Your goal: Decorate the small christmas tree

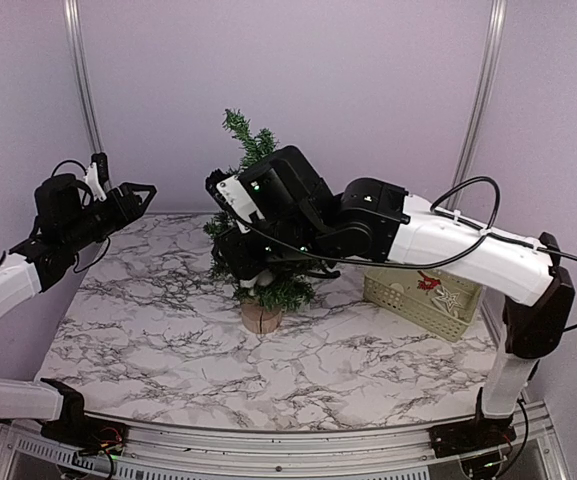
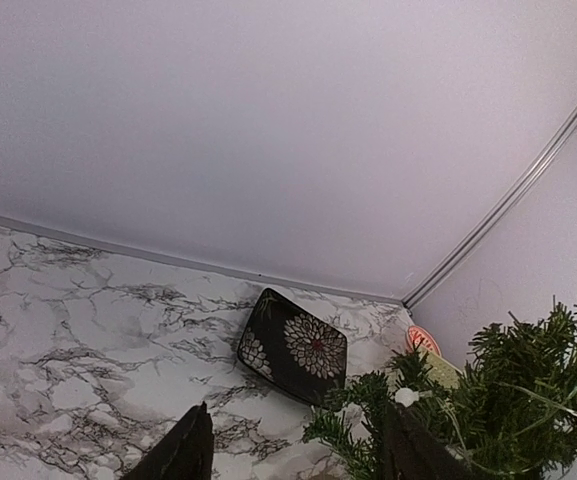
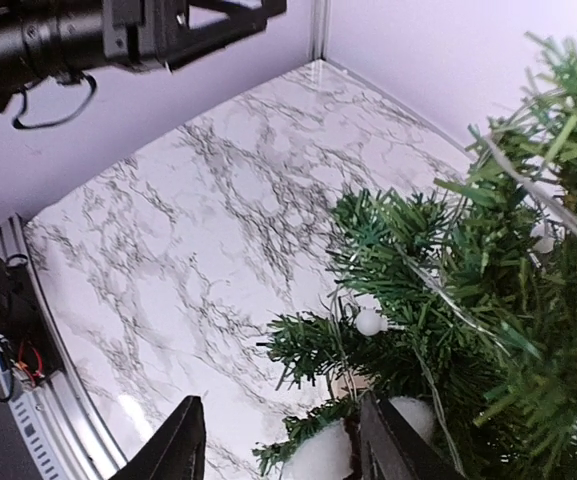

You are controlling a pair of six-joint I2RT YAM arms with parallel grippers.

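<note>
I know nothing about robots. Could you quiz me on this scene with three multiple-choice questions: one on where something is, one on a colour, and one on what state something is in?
1. Where does the basket stand?
A. Left of the small christmas tree
B. Under it
C. Right of it

2. What colour is the dish behind the tree?
A. Black with flowers
B. Plain white
C. Plain red

3. How is the left tool?
A. Shut on a bauble
B. Open and empty
C. Shut on the tree

Answers:
1. C, the top view shows it to the tree's right.
2. A, the left wrist view shows pale blossoms on black.
3. B, its fingers stand apart with nothing between them.
</note>
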